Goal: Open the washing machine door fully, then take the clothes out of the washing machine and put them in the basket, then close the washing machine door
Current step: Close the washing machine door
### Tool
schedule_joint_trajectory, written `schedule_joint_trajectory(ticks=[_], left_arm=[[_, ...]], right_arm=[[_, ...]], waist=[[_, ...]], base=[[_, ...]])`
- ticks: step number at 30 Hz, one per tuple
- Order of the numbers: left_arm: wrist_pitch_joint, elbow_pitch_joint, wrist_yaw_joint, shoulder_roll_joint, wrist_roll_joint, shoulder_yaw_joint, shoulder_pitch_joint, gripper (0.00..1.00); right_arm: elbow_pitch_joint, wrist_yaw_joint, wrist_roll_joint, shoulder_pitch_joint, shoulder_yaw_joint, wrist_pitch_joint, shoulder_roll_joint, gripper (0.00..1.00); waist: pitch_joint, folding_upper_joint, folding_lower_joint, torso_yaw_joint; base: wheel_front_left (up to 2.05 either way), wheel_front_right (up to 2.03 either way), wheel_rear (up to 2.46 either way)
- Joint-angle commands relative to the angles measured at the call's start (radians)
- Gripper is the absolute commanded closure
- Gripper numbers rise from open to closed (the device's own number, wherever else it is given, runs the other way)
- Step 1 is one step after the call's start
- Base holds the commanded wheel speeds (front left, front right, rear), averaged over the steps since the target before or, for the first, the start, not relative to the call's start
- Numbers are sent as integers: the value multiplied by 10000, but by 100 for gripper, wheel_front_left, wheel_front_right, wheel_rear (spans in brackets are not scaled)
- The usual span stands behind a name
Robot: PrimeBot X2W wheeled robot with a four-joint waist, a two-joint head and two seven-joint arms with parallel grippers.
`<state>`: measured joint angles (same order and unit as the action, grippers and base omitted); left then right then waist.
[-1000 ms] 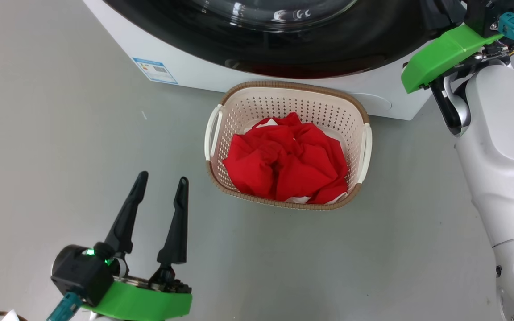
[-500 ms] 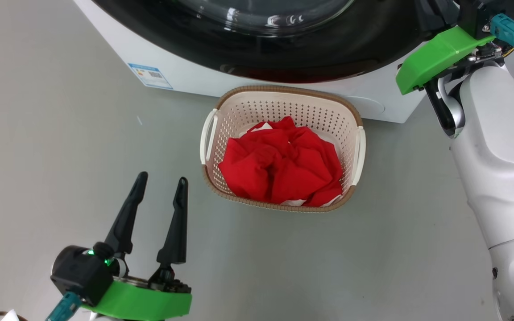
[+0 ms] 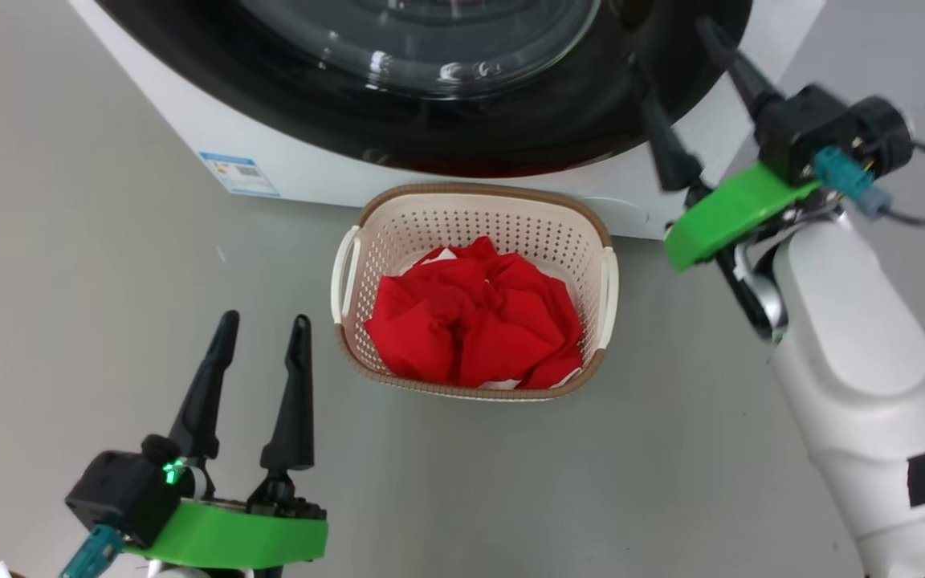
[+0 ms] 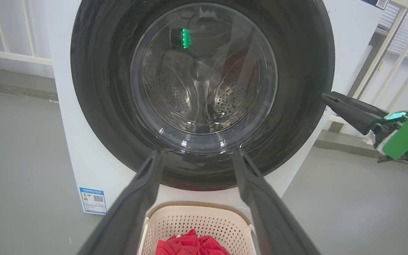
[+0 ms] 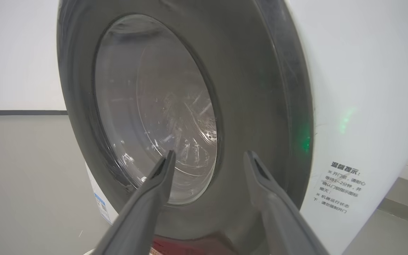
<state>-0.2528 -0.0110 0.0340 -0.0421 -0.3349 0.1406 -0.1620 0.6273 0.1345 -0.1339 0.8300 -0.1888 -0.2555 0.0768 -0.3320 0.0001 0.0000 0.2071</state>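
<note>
Washer [image 4: 66, 141]: heavy, rigid, will not shift. Door [image 4: 296, 71] lies flush on the washer front; we judge it shut. Its glossy rim looks slippery and the glass fragile, so we would press the rim. Basket [image 3: 470, 209] sits just before the washer, light and stiff, with soft clothes [image 3: 470, 321] inside. Right gripper [image 5: 210, 154] is spread at the washer's door edge, left gripper [image 3: 263, 319] spread farther out. Both are empty.

To the right of the jaws of the left gripper [image 4: 196, 151], a white barred railing [image 4: 384, 49] rises above smooth grey floor [image 4: 349, 198].
</note>
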Motion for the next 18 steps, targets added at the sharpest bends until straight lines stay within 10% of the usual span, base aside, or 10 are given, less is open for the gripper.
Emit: schedule_joint_trajectory(ticks=[1,18], left_arm=[[-90,-210,-82,-82,-71,-402,55,0],[-90,-401,-224,-81,-156,-755,530,0]], right_arm=[[-404,-38,-118,-274,-261,-63,-257,0],[-3202,-38,-901,-3623,-327,-63,-264,0]], waist=[[170,-1,0,-177],[1275,-1,0,-1198]], base=[[0,0,0],[0,0,0]])
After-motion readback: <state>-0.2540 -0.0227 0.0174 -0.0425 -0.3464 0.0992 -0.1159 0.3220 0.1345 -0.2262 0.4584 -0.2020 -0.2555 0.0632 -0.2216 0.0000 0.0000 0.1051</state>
